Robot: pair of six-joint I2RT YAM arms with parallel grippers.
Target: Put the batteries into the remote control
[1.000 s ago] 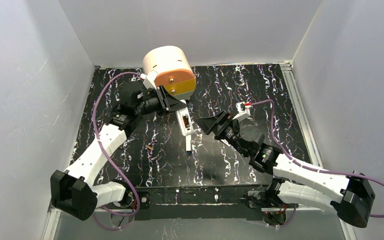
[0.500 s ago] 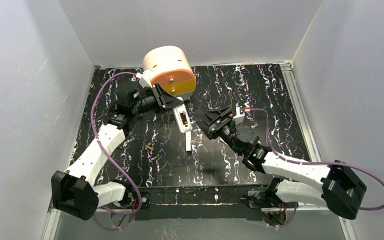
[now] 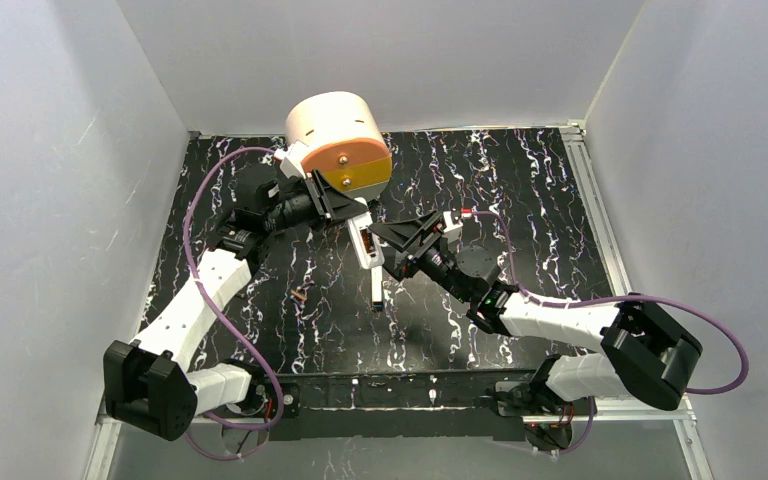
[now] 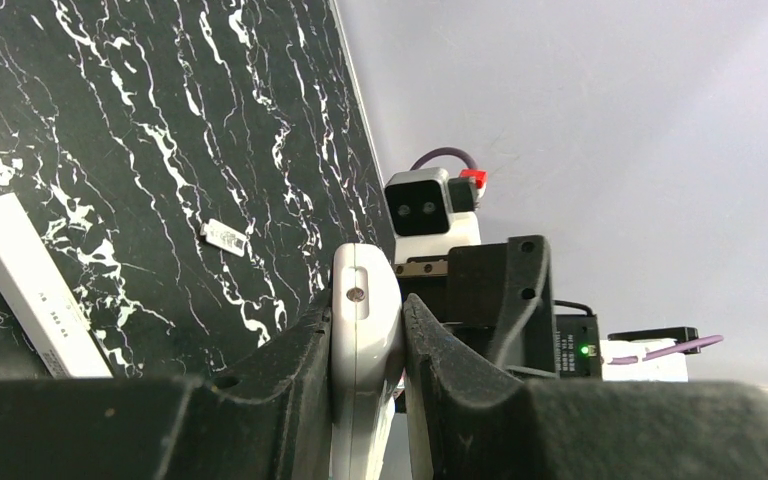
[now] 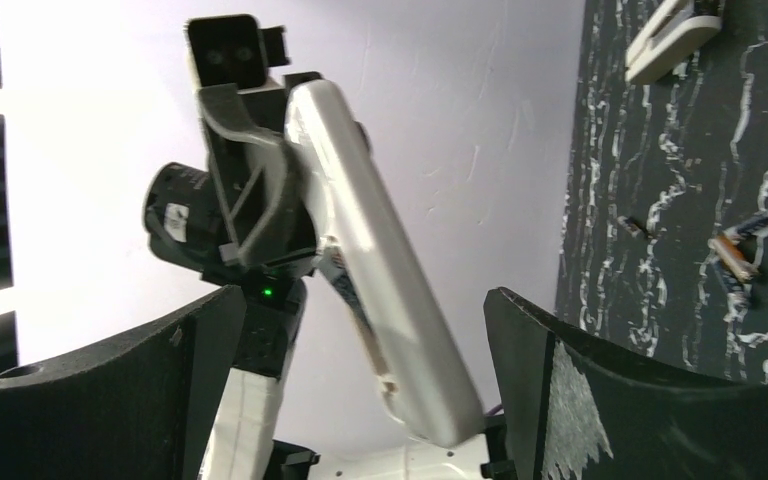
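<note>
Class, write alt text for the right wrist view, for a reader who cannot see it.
The left hand holds a white remote up in the air, tilted, between the open fingers of the right hand, with a gap on each side. Behind, at right, a battery lies on the black marbled table.

Batteries (image 3: 300, 296) left of remote control (image 3: 365, 244)

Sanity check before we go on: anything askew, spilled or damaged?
Nothing looks spilled or damaged. Only oddity: the remote hangs tilted in the air, clamped by the left gripper, with the open right gripper close by, while the batteries lie loose on the table.
</note>
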